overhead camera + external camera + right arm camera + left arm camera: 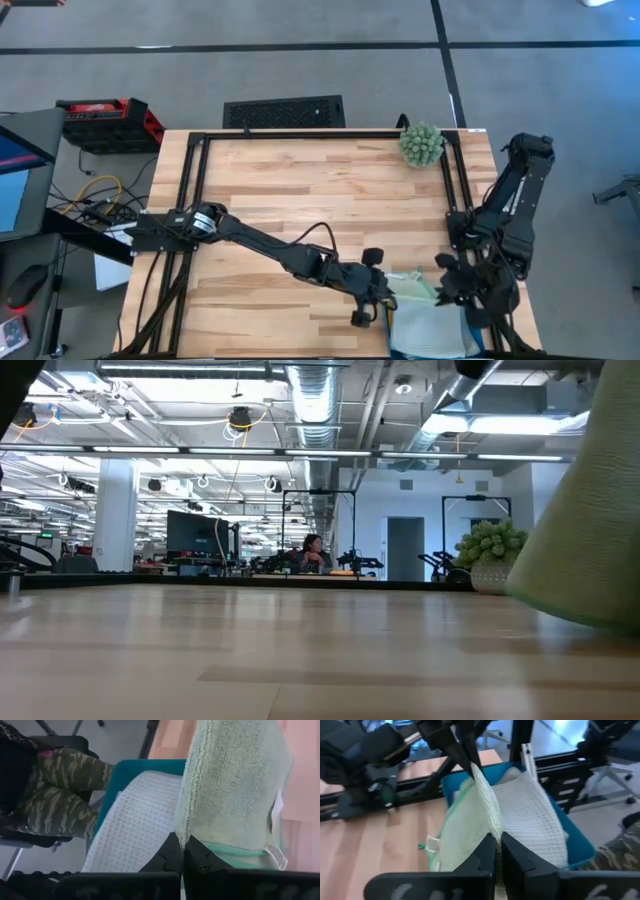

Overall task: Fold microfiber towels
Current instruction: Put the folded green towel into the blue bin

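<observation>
Light green towel [470,827] is hanging taut between the two grippers at the table's near right corner, over the edge of the teal tray [580,847] where a pale waffle-textured cloth [530,805] is lying. The left gripper [498,851] is clamping one edge of it with fingers pinched nearly together, and the right gripper [182,851] is gripping the opposite edge the same way. To fold well, I judge both arms should be carrying the cloth clear of the tray onto bare wood [300,190], keeping it stretched so corners meet evenly. Farther back, the spiky ball plant [421,145] is standing at the far right edge, well apart. The towel's lower half is being hidden by the arms from above, the tray is cut off at the frame, and no orange cloth is showing.
</observation>
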You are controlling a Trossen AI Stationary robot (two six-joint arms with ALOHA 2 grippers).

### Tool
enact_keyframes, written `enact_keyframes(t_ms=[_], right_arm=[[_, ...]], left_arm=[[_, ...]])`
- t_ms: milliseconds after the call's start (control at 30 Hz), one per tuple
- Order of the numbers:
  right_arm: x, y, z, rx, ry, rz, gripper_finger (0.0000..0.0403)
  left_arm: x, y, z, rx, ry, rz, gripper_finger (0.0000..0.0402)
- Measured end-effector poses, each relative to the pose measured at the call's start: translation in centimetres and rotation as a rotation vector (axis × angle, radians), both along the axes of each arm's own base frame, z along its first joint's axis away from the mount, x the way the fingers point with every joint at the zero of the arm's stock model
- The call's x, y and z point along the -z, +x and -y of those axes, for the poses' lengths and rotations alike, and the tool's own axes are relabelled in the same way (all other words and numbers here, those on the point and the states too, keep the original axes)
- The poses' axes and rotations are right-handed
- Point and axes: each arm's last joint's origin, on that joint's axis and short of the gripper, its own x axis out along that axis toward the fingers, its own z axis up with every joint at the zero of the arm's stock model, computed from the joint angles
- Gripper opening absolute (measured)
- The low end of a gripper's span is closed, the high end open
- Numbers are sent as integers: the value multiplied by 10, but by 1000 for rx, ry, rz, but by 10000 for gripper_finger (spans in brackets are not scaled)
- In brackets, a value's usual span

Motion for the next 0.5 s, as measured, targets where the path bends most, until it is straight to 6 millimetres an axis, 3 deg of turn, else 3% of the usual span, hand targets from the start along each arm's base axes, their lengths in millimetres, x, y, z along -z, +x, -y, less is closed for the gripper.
enact_keyframes(t_ms=[133,333,500], right_arm=[[-2,-4,-4,-12,46,-6,12],[1,-13,-10,-6,87,-66,12],[13,-19,-26,-6,95,-113,12]], left_arm=[[9,5,4,56,-54,-1,0],[46,21,14,94,-99,-42,0],[56,34,22,111,-110,-51,0]])
